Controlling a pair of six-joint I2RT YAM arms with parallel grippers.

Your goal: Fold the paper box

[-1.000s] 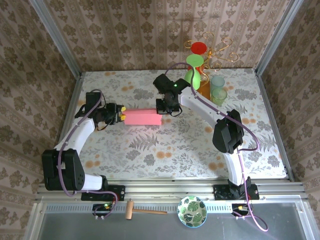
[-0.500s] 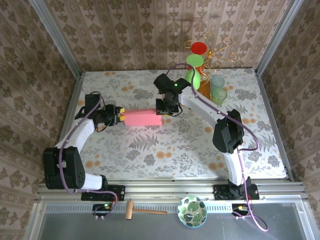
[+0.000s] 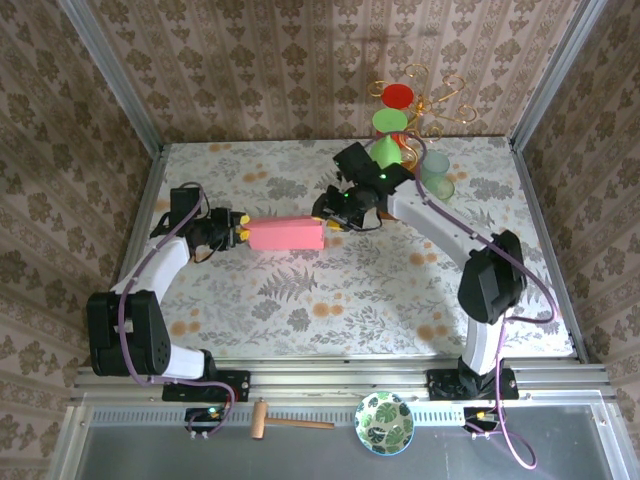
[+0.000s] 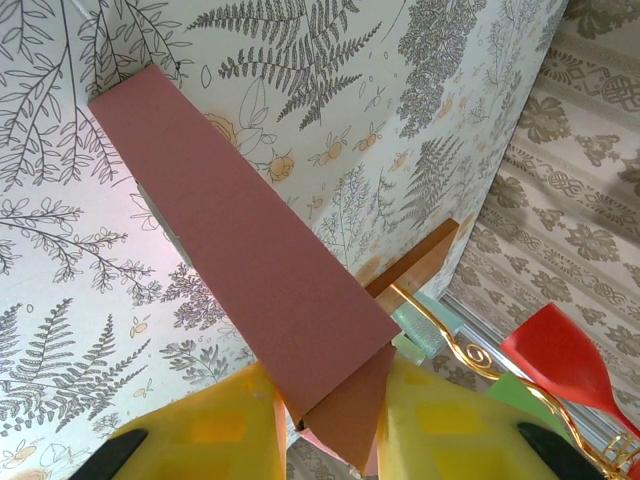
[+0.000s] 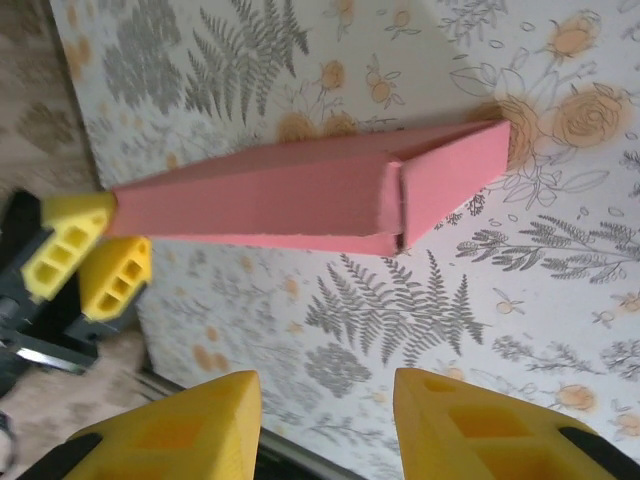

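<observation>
Two-arm fold. The paper box (image 3: 286, 235) is held above the counter (image 3: 330, 300) as a closed pink slab. The left gripper (image 3: 240, 229) is pinching its left end, jaws closed on cardboard. The right gripper (image 3: 335, 215) is hovering near the opposite end, jaws spread and empty. That end's flap seam is probably needing a flush press while the left is steadying.

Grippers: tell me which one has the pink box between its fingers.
The left gripper: one end of the paper box sits between its yellow fingers. The right gripper is open, with the box ahead of its fingers, not between them.
</observation>
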